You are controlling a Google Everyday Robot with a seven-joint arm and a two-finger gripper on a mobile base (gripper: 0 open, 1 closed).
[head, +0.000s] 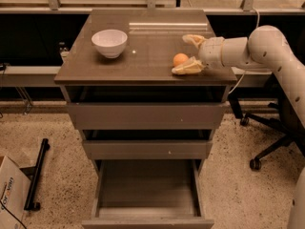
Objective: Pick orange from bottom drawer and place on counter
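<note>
The orange (180, 59) rests on the counter (143, 56) near its right front part. My gripper (179, 54) reaches in from the right, low over the counter, with its fingers spread wide. One finger (191, 38) is behind the orange and the other finger (187, 69) is in front of it. The orange lies between them, and I cannot tell if either one touches it. The bottom drawer (147, 218) is pulled out and its inside shows empty.
A white bowl (109, 42) stands on the counter's left rear part. The two upper drawers (145, 116) are shut. An office chair base (267, 142) is on the right floor. A cardboard box (9, 194) and a black bar (35, 175) lie at the lower left.
</note>
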